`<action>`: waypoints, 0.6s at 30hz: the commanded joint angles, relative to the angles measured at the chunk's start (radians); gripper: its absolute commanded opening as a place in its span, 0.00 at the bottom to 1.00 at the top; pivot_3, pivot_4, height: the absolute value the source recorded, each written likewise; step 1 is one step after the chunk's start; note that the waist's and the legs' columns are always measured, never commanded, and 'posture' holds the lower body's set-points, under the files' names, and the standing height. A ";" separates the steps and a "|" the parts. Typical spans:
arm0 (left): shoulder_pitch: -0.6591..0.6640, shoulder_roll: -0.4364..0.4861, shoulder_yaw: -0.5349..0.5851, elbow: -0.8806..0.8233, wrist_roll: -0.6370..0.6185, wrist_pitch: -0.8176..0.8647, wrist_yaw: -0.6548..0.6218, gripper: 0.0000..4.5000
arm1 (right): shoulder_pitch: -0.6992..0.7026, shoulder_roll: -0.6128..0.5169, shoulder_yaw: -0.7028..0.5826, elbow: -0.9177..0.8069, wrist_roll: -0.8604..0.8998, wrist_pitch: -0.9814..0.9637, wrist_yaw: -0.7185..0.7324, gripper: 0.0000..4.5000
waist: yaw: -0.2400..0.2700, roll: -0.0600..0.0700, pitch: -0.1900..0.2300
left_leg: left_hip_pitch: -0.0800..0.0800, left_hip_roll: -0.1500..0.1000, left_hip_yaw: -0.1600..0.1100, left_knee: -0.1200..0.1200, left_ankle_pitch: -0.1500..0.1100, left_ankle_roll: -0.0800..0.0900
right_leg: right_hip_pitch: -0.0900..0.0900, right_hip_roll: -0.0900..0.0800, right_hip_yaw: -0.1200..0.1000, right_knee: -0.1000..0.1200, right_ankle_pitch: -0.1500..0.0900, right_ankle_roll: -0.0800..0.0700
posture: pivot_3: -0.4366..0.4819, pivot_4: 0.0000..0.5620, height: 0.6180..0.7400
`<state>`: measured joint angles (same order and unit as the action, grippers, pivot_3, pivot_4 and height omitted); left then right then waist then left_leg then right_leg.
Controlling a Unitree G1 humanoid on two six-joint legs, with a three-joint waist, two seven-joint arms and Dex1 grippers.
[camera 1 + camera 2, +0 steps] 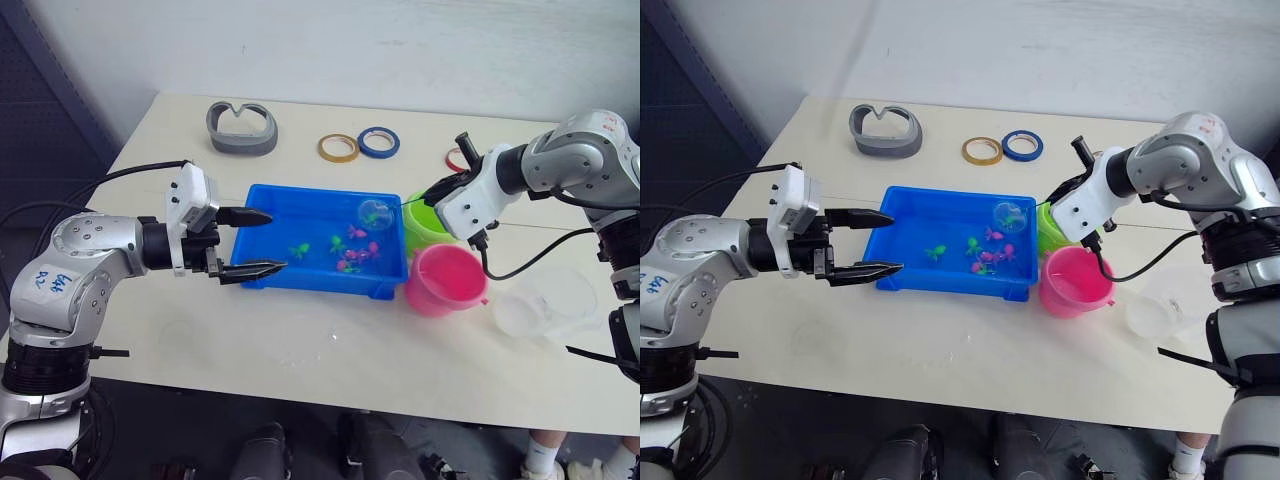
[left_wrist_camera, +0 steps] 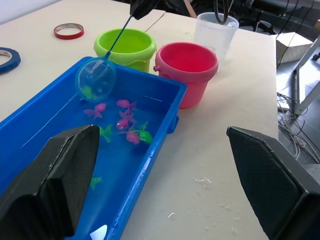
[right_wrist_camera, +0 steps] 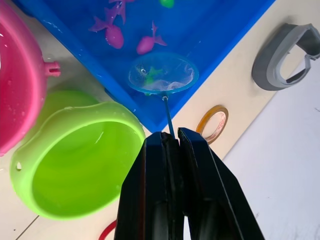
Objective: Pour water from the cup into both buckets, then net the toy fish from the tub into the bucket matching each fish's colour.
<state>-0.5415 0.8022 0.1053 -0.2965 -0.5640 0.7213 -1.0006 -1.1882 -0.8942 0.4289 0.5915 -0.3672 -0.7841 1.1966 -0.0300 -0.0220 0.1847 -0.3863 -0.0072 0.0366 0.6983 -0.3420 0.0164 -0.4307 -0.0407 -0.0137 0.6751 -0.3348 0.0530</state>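
- We see the right gripper (image 3: 172, 145) with fingers pressed together on the thin stick of the net (image 3: 161, 74); the hoop hangs over the tub (image 1: 290, 205) at the tub's 2 o'clock corner.
- A green fish (image 3: 151, 76) sits inside the hoop. We can't tell whether the hoop touches the water.
- Left gripper (image 1: 252, 242) is spread wide with nothing in it, fingers straddling the tub's 9 o'clock end; one finger is over the tub's inside, the other by the near rim. We can't tell whether it touches the tub.
- Loose toy fish (image 1: 352, 256), pink and green, cluster in the tub toward 3 o'clock, plus one green fish (image 1: 298, 250) nearer the middle.
- Green bucket (image 1: 424, 222) stands just beside the tub's 3 o'clock end, under the right wrist, with water in it per the right wrist view.
- Pink bucket (image 1: 445, 280) is at 5 o'clock from the green one, touching or nearly touching it, just off the tub's near corner, also wet inside.
- Cup (image 1: 540, 305) stands upright at 3 o'clock from the pink bucket, a little apart.
- At the table's 12 o'clock side: grey curved piece (image 1: 241, 129) at 11 o'clock from the tub, yellow tape ring (image 1: 338, 148) and blue tape ring (image 1: 379, 142) side by side at 12 to 1 o'clock, red tape ring (image 2: 68, 31) beyond the green bucket.
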 commanded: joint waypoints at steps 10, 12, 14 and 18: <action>-0.029 0.010 0.014 0.003 -0.012 -0.024 0.001 0.99 | 0.045 -0.035 -0.031 -0.084 0.050 0.000 0.044 0.00 | 0.000 0.000 0.000 | 0.000 0.000 0.000 0.000 0.000 0.000 | 0.000 0.000 0.000 0.000 0.000 0.000 | 0.48 0.27 1.00; -0.032 0.009 0.007 0.005 -0.010 -0.030 -0.005 0.99 | 0.036 -0.035 -0.026 -0.071 0.043 -0.010 0.047 0.00 | 0.000 0.000 0.000 | 0.000 0.000 0.000 0.000 0.000 0.000 | 0.000 0.000 0.000 0.000 0.000 0.000 | 0.48 0.27 1.00; -0.035 0.009 0.003 0.009 -0.008 -0.036 -0.008 0.99 | 0.038 -0.038 -0.029 -0.077 0.066 0.011 0.076 0.00 | -0.001 0.000 0.000 | 0.000 0.000 0.000 0.000 0.000 0.000 | 0.000 0.000 0.000 0.000 0.000 0.000 | 0.48 0.27 1.00; -0.035 0.008 -0.001 0.015 -0.006 -0.046 -0.009 0.99 | 0.083 -0.049 -0.057 -0.150 0.166 0.158 0.168 0.00 | 0.001 0.000 0.000 | 0.000 0.000 0.000 0.000 0.000 0.000 | 0.000 0.000 0.000 0.001 0.000 0.000 | 0.48 0.27 1.00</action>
<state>-0.5619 0.8057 0.0967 -0.2653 -0.5639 0.6970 -1.0060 -1.1163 -0.9175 0.4233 0.4980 -0.2682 -0.7016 1.3189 -0.0292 -0.0219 0.1847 -0.3862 -0.0072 0.0363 0.6987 -0.3420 0.0164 -0.4306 -0.0407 -0.0141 0.6757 -0.3348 0.0530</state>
